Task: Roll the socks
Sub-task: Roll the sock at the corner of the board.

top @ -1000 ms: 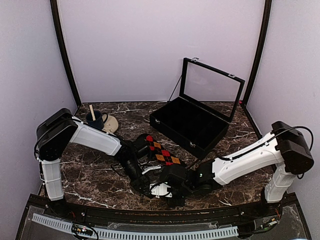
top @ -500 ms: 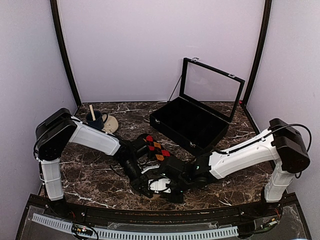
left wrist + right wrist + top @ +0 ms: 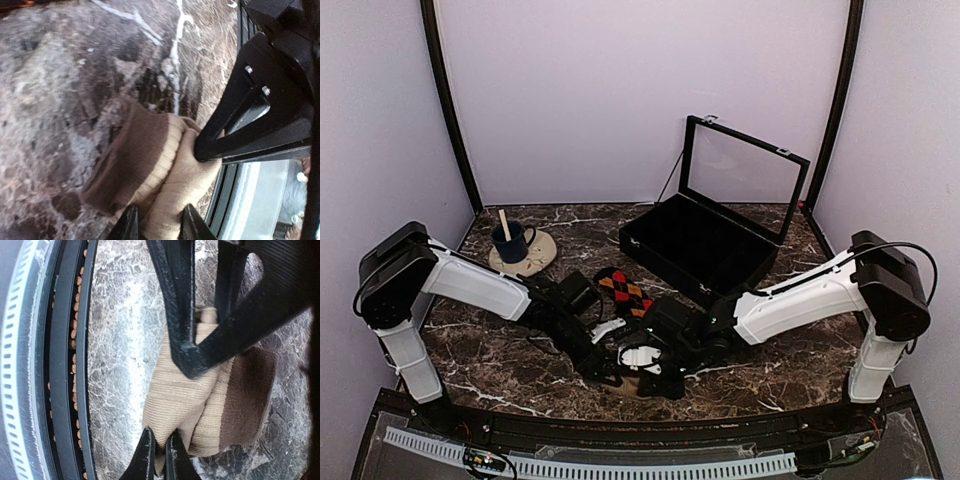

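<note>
The tan-brown ribbed sock (image 3: pixel 195 395) lies bunched on the marble near the front edge; it also shows in the left wrist view (image 3: pixel 165 165) and barely in the top view (image 3: pixel 638 368). My right gripper (image 3: pixel 160 452) is shut on a pinch of its tan fabric. My left gripper (image 3: pixel 157 222) has its jaws around the sock from the other side, now opening. Both grippers meet over it in the top view, the left (image 3: pixel 610 372) and the right (image 3: pixel 655 375). The black argyle sock (image 3: pixel 623 290) lies flat just behind them.
An open black case (image 3: pixel 705 250) with a raised glass lid stands at the back right. A dark mug (image 3: pixel 510 240) with a stick in it sits on a round coaster at the back left. The table's front rail (image 3: pixel 70 360) runs right beside the tan sock.
Both arms have shifted slightly left. The left wrist has moved off the argyle sock, which is still partly hidden by the right gripper.
</note>
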Controlling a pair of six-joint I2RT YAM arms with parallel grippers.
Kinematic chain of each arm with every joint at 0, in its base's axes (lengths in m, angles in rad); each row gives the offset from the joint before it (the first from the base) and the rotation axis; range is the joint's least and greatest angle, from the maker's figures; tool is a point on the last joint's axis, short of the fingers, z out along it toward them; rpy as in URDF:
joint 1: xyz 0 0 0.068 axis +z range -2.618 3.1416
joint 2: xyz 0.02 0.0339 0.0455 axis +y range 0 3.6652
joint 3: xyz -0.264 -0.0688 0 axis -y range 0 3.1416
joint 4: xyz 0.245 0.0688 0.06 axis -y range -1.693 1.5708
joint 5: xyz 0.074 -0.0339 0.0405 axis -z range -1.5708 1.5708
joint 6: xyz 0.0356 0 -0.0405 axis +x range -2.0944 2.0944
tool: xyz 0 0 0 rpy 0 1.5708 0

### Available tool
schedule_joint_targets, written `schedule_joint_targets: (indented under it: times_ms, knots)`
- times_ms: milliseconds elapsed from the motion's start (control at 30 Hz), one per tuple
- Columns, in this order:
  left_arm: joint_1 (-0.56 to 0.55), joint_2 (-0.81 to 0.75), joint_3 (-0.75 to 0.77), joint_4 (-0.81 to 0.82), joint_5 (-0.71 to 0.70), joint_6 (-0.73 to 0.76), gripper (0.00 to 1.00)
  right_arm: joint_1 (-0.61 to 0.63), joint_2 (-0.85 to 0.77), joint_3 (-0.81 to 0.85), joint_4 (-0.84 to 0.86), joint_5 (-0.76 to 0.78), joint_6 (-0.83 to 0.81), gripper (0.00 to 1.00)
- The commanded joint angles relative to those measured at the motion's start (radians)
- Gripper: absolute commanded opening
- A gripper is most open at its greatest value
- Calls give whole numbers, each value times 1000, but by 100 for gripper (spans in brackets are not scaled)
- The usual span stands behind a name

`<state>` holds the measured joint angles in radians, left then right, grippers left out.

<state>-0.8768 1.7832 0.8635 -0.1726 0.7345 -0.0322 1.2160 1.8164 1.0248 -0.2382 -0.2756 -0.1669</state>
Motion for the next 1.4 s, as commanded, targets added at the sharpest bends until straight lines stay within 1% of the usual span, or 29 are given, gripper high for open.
schedule_joint_targets:
  times_ms: [0,300,533,767,933,1033,1167,1367]
  knots:
    - [2,-59,-53,92,-96,-64,32,-29,54,-12,-52,-38,67,0]
    - [2,-110,-141,145,-160,-107,34,-54,56,-16,-36,-63,107,0]
    - [3,-208,-225,207,-208,-150,34,-78,83,0,-49,-100,136,0]
    - [2,-350,-338,308,-296,-176,35,-138,123,24,-69,-229,172,0]
    - [-2,-445,-417,403,-356,-184,35,-163,168,56,-117,-323,170,0]
    - [-14,-518,-465,461,-399,-164,35,-177,195,65,-130,-388,180,0]
    - [-69,-601,-503,496,-457,-81,36,-198,221,67,-130,-473,202,0]
    - [-157,-603,-486,449,-521,19,36,-222,278,102,-164,-589,216,0]
